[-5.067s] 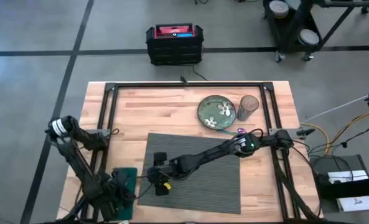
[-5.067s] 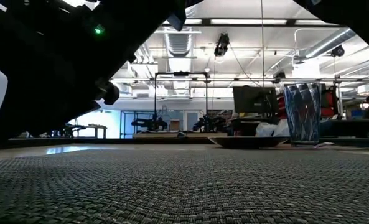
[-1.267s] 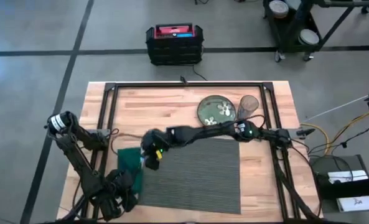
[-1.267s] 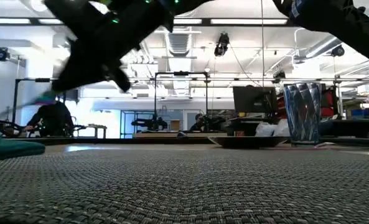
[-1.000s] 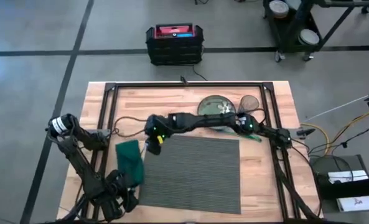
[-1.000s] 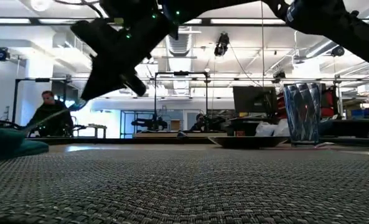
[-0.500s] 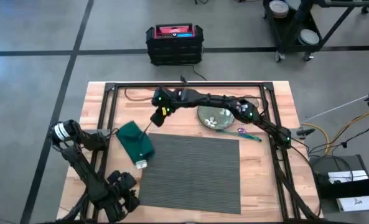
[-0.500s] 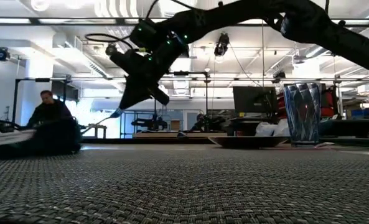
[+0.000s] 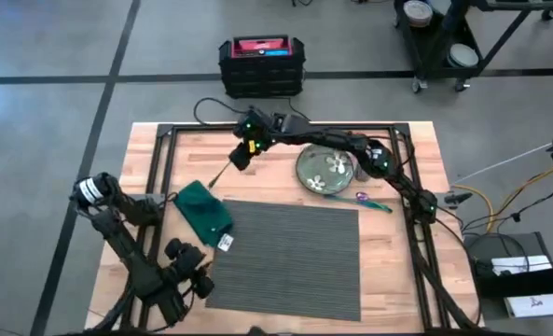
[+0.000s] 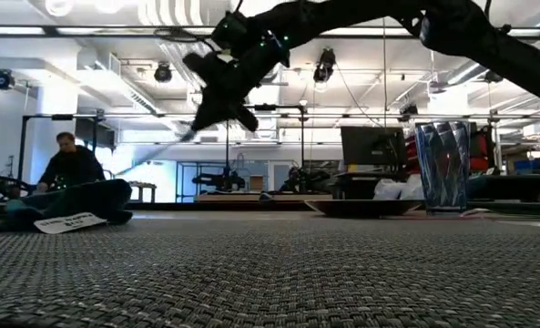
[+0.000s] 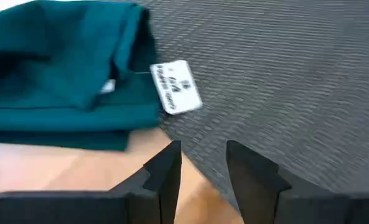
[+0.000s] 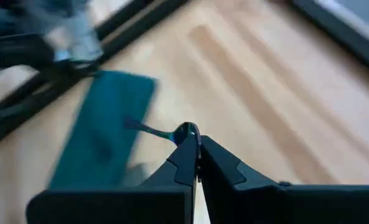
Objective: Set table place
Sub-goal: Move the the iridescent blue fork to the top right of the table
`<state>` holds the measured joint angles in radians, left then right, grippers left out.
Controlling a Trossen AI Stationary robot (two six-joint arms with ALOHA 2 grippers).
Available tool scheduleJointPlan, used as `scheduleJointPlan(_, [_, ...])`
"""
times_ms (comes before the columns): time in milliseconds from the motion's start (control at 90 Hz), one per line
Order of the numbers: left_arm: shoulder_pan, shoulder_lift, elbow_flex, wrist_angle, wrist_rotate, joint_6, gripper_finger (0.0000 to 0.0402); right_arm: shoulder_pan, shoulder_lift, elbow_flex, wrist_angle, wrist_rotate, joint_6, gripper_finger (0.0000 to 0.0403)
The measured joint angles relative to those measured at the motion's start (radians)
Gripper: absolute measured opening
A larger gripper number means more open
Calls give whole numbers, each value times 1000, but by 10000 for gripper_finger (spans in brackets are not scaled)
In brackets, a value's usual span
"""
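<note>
My right arm reaches across the plate to the table's far left. Its gripper (image 9: pixel 242 155) (image 10: pixel 217 102) is shut on a thin, shiny utensil (image 9: pixel 224 175) (image 12: pixel 148 127) held above the table (image 9: pixel 276 154). A dark green napkin (image 9: pixel 204 209) (image 11: pixel 66 68) with a white tag (image 11: pixel 177 94) lies at the far left corner of the grey ribbed placemat (image 9: pixel 290 257). My left gripper (image 9: pixel 200 265) (image 11: pixel 201 163) stands open just near of the napkin, over the mat's left edge, and holds nothing. My right gripper pinches one end of the utensil (image 12: pixel 183 132) between its two fingertips. The utensil sticks out beyond the fingers, slanting down toward the napkin, and is lifted clear of the table.
A green flowered plate (image 9: pixel 324 171) and a clear glass (image 10: pixel 441 166) stand past the mat's far right, partly under my right arm. Another utensil (image 9: pixel 373 203) lies at the mat's far right corner. A black frame rail (image 9: pixel 164 177) runs around the table.
My right gripper has swung from the mat's far left corner up and toward the table's far edge, carrying the utensil. The napkin has slid toward the far edge and turned; its tag now lies on the mat.
</note>
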<state>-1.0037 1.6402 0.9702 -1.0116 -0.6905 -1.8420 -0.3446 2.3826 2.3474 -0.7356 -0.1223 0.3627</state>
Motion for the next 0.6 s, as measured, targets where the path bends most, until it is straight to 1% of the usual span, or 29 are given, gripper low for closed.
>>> scheduleJointPlan(33, [5, 0, -6, 1, 0, 0, 114, -9, 5, 0, 1, 22, 6, 0])
scheduleJointPlan(122, [4, 0, -16, 17, 13, 0, 114, -25, 40, -4, -7, 37, 13, 0])
scheduleJointPlan(233, [3, 0, -16, 18, 27, 0, 114, -22, 92, -9, -21, 26, 22, 0])
scheduleJointPlan(411, [3, -1, -16, 29, 30, 2, 114, -26, 118, -6, -31, 22, 8, 5])
scheduleJointPlan(500, [3, -2, -16, 34, 31, 3, 114, -26, 120, -6, -42, 30, -15, 23])
scheduleJointPlan(600, [3, -7, -17, 36, 44, 4, 114, -29, 119, -6, -50, 31, -38, 65])
